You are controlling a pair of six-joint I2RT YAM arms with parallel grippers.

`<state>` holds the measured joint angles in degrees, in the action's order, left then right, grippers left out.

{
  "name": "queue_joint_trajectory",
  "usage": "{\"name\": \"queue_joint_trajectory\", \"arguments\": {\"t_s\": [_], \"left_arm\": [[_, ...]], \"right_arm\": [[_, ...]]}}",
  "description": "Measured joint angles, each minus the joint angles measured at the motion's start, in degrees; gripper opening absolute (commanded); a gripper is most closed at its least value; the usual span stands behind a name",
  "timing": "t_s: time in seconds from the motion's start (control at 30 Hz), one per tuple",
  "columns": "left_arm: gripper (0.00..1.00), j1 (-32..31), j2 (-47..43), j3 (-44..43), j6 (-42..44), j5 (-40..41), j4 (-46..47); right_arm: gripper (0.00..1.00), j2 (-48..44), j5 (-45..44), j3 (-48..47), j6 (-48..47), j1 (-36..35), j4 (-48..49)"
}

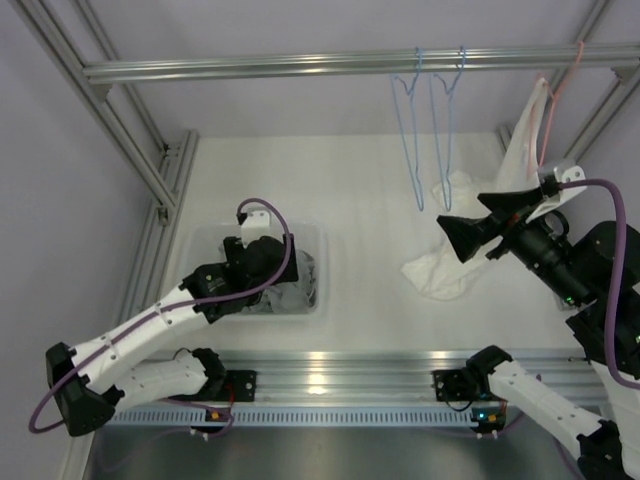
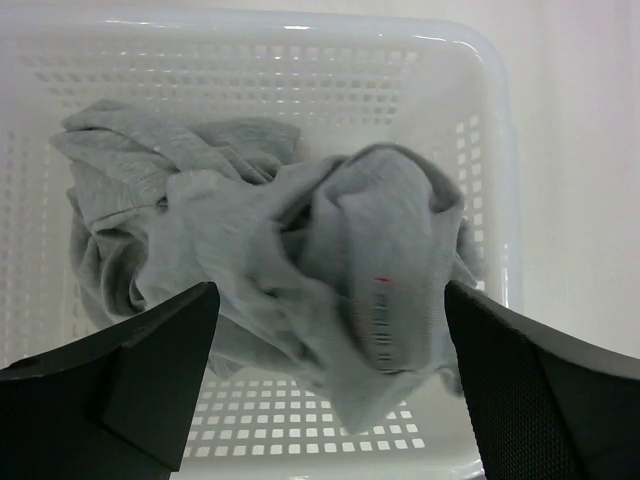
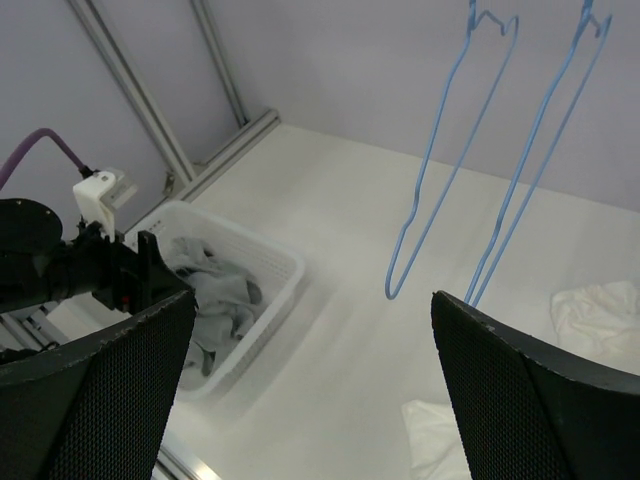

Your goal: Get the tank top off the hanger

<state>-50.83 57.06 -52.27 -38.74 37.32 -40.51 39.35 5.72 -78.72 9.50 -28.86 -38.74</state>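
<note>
A white tank top hangs from a pink hanger on the rail at the far right. Its lower part trails onto the table, and a corner of it shows in the right wrist view. My right gripper hovers beside this cloth, open, with nothing between its fingers. My left gripper hangs over a white basket, open just above a crumpled grey garment lying in it.
Two bare blue wire hangers hang from the metal rail left of the pink one. The basket stands at the table's left. Frame posts run along the left side.
</note>
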Motion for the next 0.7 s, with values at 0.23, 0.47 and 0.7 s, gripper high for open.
{"name": "queue_joint_trajectory", "arguments": {"t_s": [0.23,0.47,0.7], "left_arm": [[0.99,0.1,-5.0,-2.3,3.3,-1.7,-1.1],[0.99,24.4,4.2,-21.2,8.6,-9.7,0.1],[0.99,38.6,3.9,-22.9,13.0,-13.3,-1.8]], "right_arm": [[0.99,2.8,-2.2,-1.2,-0.4,0.0,0.1],[0.99,6.1,-13.7,-3.1,-1.9,0.0,-1.6],[0.99,-1.5,-32.8,-2.2,-3.4,0.0,-7.8]]}}
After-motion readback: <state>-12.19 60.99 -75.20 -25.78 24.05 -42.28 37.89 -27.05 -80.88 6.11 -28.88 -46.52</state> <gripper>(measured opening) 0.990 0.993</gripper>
